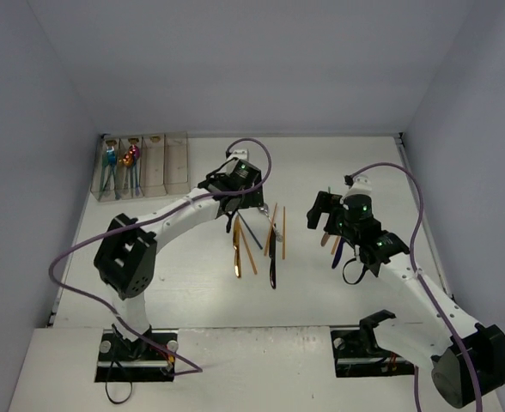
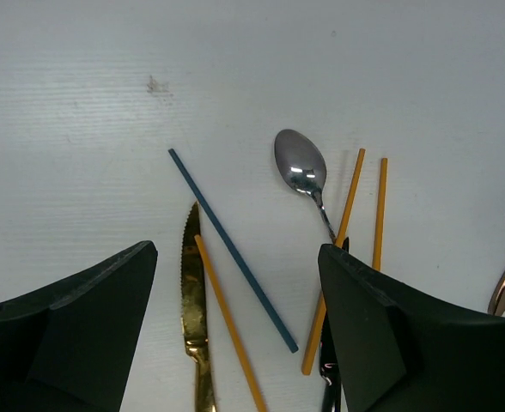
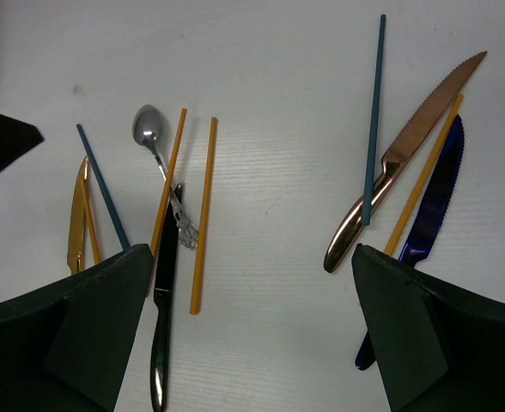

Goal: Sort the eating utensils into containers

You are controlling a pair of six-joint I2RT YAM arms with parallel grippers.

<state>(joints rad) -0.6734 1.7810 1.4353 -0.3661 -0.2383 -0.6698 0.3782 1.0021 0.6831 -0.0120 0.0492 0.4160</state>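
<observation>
Left gripper (image 2: 235,257), fingers spread and empty, hovers over loose utensils (image 1: 254,240) well right of the containers (image 1: 177,163) on the white surface (image 1: 192,287).
A blue stick (image 2: 232,249) lies diagonally between its fingers, touching a gold knife (image 2: 194,292) whose long axis points tip-first toward the containers' end. Turning the wrist should let the fingers close across one utensil only. The right gripper (image 3: 251,257) is spread too.

table (image 1: 192,292): white | on it: containers (image 1: 177,167), utensils (image 3: 424,112), orange sticks (image 3: 203,215)
</observation>
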